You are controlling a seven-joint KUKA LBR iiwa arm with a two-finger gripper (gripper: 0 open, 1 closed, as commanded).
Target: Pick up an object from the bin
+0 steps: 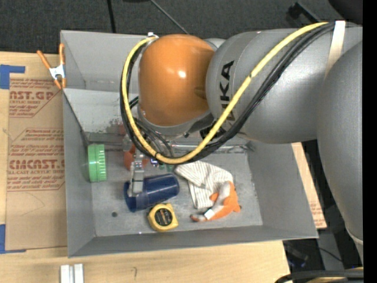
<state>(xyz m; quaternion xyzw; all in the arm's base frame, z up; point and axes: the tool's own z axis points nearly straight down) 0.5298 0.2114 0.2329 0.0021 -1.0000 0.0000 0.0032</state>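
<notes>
At bin's (106, 208) middle, gripper (137, 180) poised over left end of dark blue cup (158, 190) lying sideways, apparently lined up for grasp; whether claw is open or closed, cannot tell. Yellow tape measure (162, 217) just beside.

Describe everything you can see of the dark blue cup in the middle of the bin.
The dark blue cup looks like smooth plastic: a plain cylinder lying on its side on the bin floor, long axis left to right. The gripper stands over its left end, hiding part of it. A yellow tape measure lies just below it, a striped cloth just right; contact with either is unclear.
</notes>
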